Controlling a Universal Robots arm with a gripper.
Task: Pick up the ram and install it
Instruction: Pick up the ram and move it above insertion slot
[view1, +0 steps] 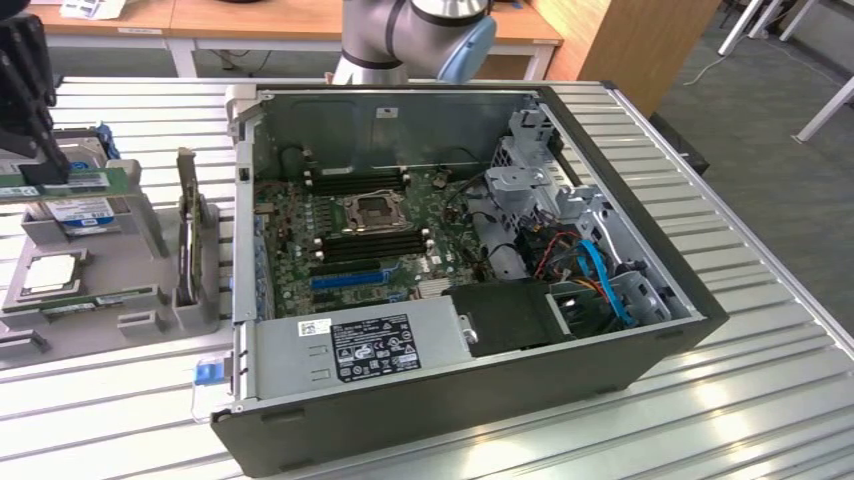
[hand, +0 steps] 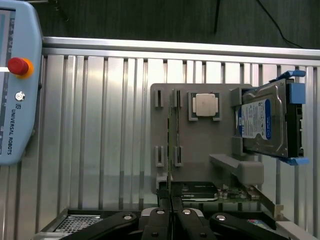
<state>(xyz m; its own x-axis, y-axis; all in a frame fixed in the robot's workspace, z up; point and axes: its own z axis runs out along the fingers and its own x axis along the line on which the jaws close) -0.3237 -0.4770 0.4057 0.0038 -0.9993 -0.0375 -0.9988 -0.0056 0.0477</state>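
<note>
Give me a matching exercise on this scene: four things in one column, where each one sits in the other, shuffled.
1. long green ram stick
2. silver hard drive with blue label
3. square silver processor chip
4. round red button

A. on the pale blue pendant
B. in the jaws of the black gripper
C. between blue plastic brackets
D. flat in the grey holder

Pairs: 1-B, 2-C, 3-D, 4-A

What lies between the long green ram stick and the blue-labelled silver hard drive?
A square silver processor chip seated in the grey holder, seen in the wrist view between the ram stick and the hard drive.
</note>
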